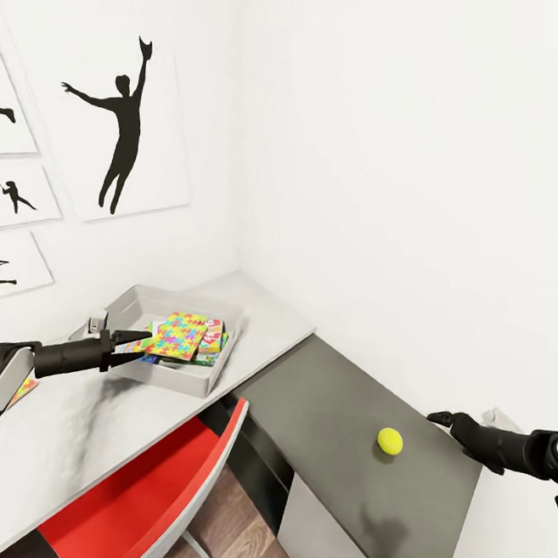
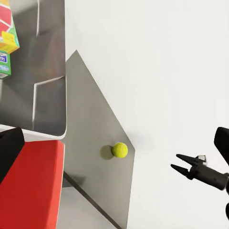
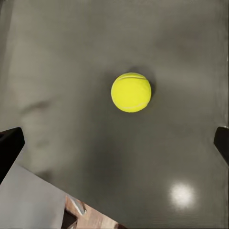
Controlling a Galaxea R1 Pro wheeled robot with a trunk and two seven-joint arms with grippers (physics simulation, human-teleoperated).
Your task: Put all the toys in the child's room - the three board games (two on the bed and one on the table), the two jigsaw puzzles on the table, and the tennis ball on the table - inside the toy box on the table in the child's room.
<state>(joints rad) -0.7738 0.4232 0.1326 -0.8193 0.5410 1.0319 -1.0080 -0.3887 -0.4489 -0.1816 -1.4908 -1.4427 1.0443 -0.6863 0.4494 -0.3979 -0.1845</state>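
One small yellow-green tennis ball (image 1: 390, 441) sits alone on the dark grey section of the L-shaped tabletop (image 1: 335, 404), bare surface all round it and the white wall close behind, while the right gripper (image 1: 441, 418) hangs near the tabletop's far edge with its black fingers (image 2: 183, 163) parted and holding nothing. Over on the pale grey tabletop, the light grey shallow plastic toy box (image 1: 144, 304) holds one multicoloured jigsaw puzzle square (image 1: 178, 335) on top of printed game boxes mostly hidden beneath it, so their count is unclear. The left gripper (image 1: 135, 338) reaches to the toy box's near rim, fingers parted, and a red chair (image 1: 134, 495) is tucked under the tabletop edge.
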